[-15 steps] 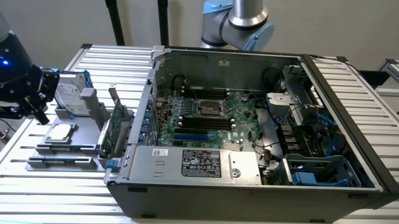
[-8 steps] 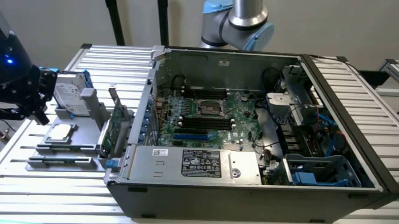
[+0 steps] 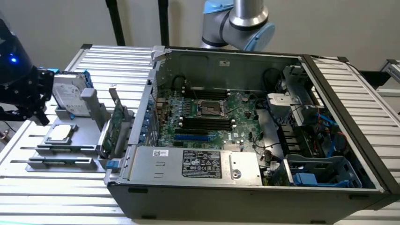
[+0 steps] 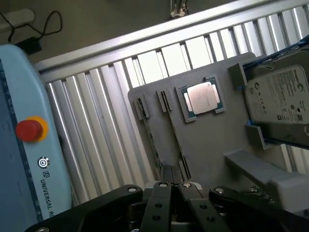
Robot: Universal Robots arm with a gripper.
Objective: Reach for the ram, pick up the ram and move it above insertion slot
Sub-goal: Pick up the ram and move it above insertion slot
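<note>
My gripper [image 4: 172, 175] hangs above the grey fixture plate [image 4: 217, 140], its black fingers [image 4: 166, 176] drawn together with nothing showing between them. In the exterior view the gripper [image 3: 34, 110] is a dark mass at the far left, well away from the case. The ram [image 4: 150, 140] looks to be a thin strip standing on edge in a slotted holder on the plate [image 3: 59, 161], just ahead of the fingertips. The insertion slot is one of several parallel black memory sockets [image 3: 203, 123] on the motherboard inside the open case [image 3: 250, 197].
On the plate lie a processor [image 4: 203, 96] and a hard drive [image 4: 277, 104]; a green expansion card [image 3: 115, 124] stands beside the case wall. A blue short slot [image 3: 190, 138] lies near the sockets. A pendant with a red stop button [image 4: 28, 129] rests on the slatted table.
</note>
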